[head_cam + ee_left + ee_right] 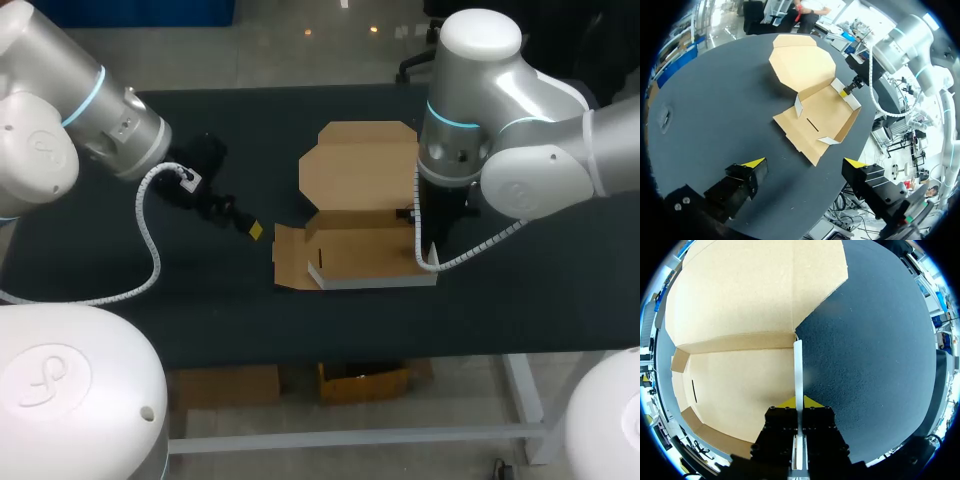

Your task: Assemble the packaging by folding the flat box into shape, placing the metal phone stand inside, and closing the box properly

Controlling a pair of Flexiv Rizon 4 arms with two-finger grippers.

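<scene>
While right gripper (799,401) clamps the upright side wall (798,365) of the box (740,375), jaws nearly closed, left gripper (804,164) sits wide open, empty, well apart from it.

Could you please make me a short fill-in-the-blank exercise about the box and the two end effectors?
1. The ____ arm's end effector is shut on a side wall of the cardboard box.
2. The left end effector is ____, clear of the box.
3. Its fingertips are coloured ____.
Missing words: right; open; yellow.
</scene>
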